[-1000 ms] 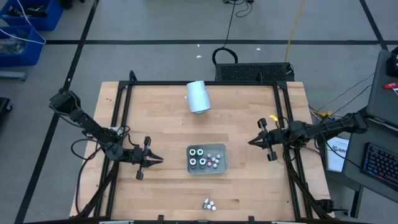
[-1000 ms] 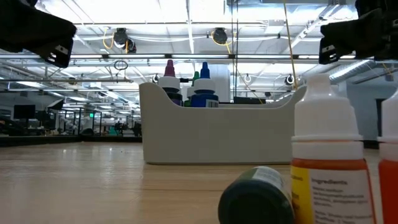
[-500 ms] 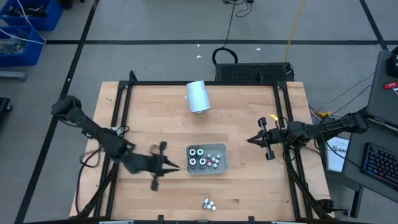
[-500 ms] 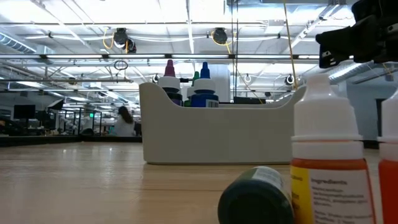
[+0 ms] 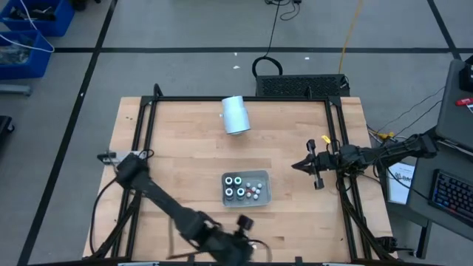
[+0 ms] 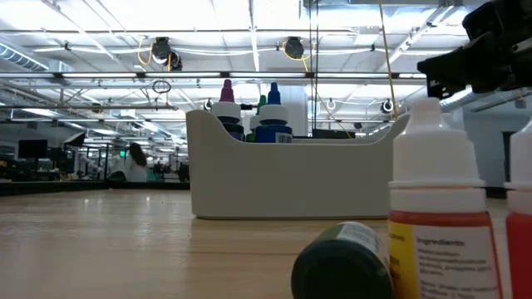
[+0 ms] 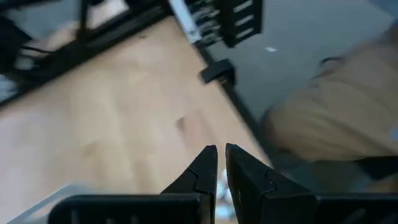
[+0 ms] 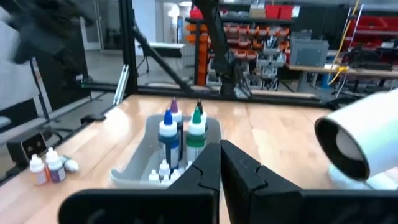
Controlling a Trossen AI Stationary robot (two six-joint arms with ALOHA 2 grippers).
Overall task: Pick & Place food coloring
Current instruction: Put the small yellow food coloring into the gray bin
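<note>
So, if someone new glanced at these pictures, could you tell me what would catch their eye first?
Probably the grey tray in the middle of the wooden table, holding small food coloring bottles. Next, the left arm stretched along the near edge, its left gripper beside a few loose bottles. A pale cylinder lies at the far side, and the right gripper waits to the tray's right.

Both arms are dark and slender, built of jointed segments with black cables trailing off them. The left gripper (image 7: 221, 163) and right gripper (image 8: 219, 160) each end in two tapered black fingers.
</note>
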